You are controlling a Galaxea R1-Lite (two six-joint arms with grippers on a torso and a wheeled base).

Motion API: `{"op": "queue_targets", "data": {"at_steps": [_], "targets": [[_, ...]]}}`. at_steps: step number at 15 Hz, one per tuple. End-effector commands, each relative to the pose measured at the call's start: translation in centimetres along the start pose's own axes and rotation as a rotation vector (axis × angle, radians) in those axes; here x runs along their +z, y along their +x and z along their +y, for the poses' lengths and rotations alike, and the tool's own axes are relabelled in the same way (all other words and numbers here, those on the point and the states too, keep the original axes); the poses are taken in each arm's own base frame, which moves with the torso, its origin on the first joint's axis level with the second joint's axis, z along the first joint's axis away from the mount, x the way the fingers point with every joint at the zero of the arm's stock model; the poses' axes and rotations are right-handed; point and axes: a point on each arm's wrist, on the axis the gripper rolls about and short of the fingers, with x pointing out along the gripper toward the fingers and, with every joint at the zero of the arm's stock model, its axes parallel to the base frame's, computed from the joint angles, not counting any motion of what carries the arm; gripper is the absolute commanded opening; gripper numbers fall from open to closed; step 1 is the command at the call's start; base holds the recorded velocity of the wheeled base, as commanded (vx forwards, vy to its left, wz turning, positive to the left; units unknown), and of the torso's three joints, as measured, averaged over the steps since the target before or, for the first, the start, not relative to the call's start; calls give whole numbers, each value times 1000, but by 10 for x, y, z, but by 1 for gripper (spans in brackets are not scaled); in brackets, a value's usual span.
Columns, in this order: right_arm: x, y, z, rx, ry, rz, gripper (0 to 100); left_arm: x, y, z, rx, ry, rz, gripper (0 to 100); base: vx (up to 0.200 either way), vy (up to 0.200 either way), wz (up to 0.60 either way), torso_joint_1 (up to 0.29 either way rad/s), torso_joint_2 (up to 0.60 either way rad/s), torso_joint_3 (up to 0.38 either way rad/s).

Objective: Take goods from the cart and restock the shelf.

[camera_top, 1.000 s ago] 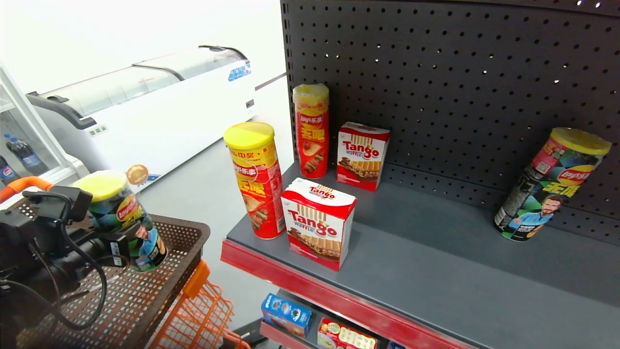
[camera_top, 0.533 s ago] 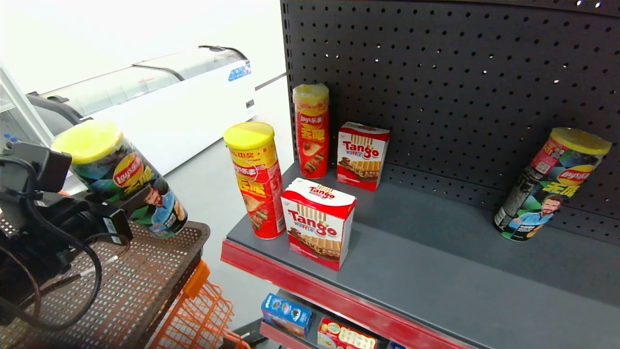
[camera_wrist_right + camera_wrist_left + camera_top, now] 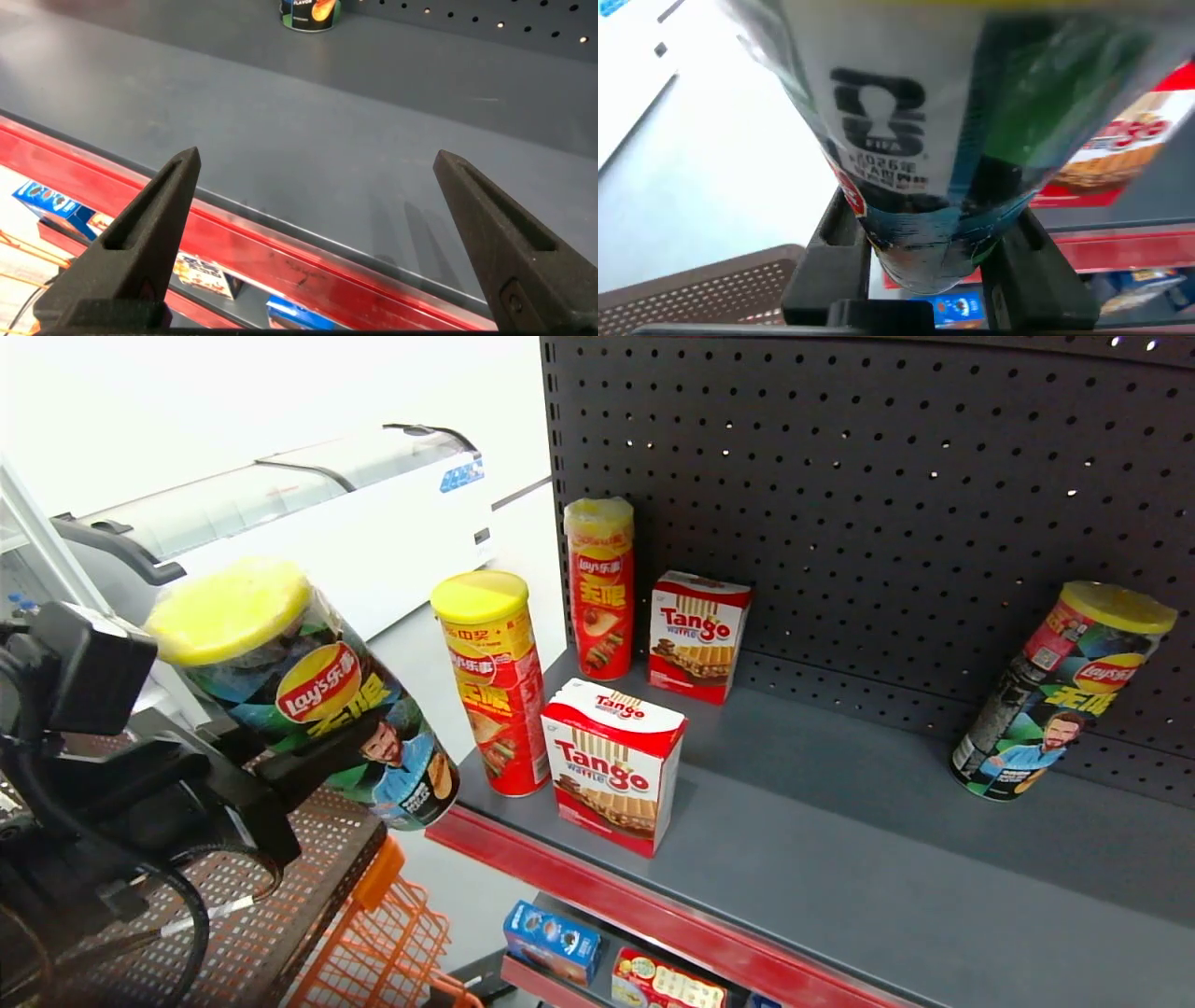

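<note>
My left gripper (image 3: 280, 761) is shut on a green-and-black chips can (image 3: 317, 695) with a yellow lid. It holds the can tilted in the air, above the brown cart basket (image 3: 308, 896) and just left of the grey shelf (image 3: 840, 859). In the left wrist view the can (image 3: 915, 159) sits between the two black fingers (image 3: 831, 275) of the left gripper (image 3: 934, 271). My right gripper (image 3: 316, 163) stands open with nothing in it, over the shelf's (image 3: 327, 103) red front edge.
The shelf holds two red chips cans (image 3: 493, 686) (image 3: 600, 588) and two wafer boxes (image 3: 611, 765) (image 3: 698, 635) at its left end. A second green can (image 3: 1060, 695) stands in front of the pegboard at the right, with bare shelf between. A white freezer (image 3: 308, 541) stands behind the cart.
The left gripper has lifted the green can up out of the cart basket and carried it right, toward the shelf's left end. The goods on the shelf have not moved.
</note>
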Motion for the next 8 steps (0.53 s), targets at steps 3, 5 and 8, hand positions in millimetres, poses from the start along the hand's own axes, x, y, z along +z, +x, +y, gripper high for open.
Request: {"op": "queue_targets", "data": {"at_steps": [3, 5, 8], "targets": [[0, 0, 0, 0, 0, 1, 100, 5, -14, -13, -66, -4, -14, 0, 0, 0, 0, 0, 0, 0], [0, 0, 0, 0, 0, 1, 100, 5, -14, -20, -111, -11, 6, 0, 0, 0, 0, 0, 0, 0], [0, 0, 0, 0, 0, 1, 100, 7, -14, -32, -189, -16, 13, 0, 0, 0, 0, 0, 0, 0]]}}
